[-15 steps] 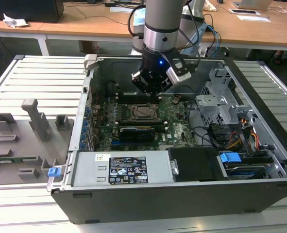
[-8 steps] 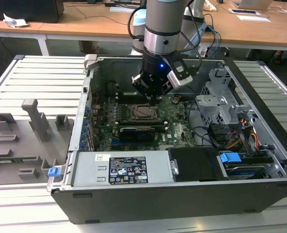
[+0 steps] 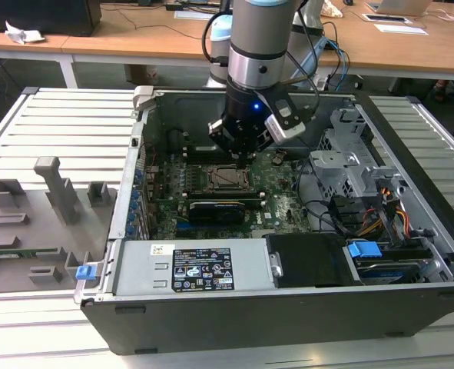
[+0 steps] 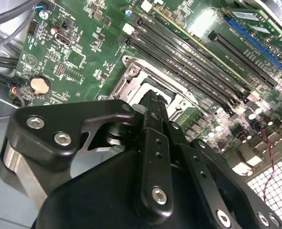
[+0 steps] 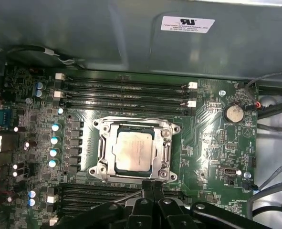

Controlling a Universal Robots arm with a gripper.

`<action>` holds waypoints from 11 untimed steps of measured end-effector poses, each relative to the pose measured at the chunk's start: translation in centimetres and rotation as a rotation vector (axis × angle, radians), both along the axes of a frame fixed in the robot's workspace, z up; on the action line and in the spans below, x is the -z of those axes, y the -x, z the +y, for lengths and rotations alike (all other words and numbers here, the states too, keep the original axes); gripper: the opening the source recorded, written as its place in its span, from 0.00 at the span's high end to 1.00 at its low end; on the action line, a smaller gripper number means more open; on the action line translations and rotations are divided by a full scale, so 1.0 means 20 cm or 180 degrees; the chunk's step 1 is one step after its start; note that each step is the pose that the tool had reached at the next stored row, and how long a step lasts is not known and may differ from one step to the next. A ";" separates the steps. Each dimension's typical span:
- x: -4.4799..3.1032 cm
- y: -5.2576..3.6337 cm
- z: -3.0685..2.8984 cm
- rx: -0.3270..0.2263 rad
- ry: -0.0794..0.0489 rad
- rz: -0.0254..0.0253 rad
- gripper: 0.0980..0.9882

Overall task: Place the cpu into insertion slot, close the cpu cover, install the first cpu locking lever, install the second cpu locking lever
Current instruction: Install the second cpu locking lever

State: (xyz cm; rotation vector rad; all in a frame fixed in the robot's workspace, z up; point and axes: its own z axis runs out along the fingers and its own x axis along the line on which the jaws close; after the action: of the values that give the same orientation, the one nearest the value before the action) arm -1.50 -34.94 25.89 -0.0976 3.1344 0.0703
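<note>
Gripper (image 5: 152, 187): black fingers are brought together tip to tip with no visible gap. Nothing is seen between them. The tips hover at the edge of the socket that faces the lower bank of memory slots in the first wrist view.
Gripper contact: the tips hover just above the socket, touching nothing.
Arm (image 3: 261, 46): it descends vertically into the open computer case (image 3: 411, 300), above the middle of the motherboard (image 5: 212, 143). A blue light glows on the wrist.
Cpu (image 5: 133, 149): it lies flat inside the insertion slot (image 5: 159, 148), silver-grey top facing up, square to the socket walls.
Cpu cover (image 5: 100, 150): the metal frame lies down flat around the chip; the chip shows through its central opening.
Socket position: near the centre of the motherboard, between two banks of long black memory slots (image 5: 124, 93).
Coin battery (image 5: 233, 113): it is mounted on the motherboard, well apart from the socket, toward the cabled edge of the board.
Expansion card (image 3: 220, 209): long black card seated on the board just beside the socket, on the side toward the power supply (image 3: 192, 269).
Drive cage (image 3: 349, 157): grey metal, at the case edge on the exterior view's right.
Work surface (image 3: 50, 131): grey slatted table carrying the case; grey fixture blocks (image 3: 54, 188) stand on it at the exterior view's left.
</note>
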 end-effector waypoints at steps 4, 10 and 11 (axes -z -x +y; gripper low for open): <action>0.003 0.000 -0.031 -0.0008 -0.0023 0.0001 0.99; 0.027 0.000 -0.056 -0.0011 -0.0054 0.0015 0.99; 0.036 0.000 -0.056 -0.0014 -0.0054 0.0020 0.99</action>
State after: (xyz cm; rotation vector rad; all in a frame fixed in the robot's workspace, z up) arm -1.51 -36.06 25.17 -0.1043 3.1395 0.0974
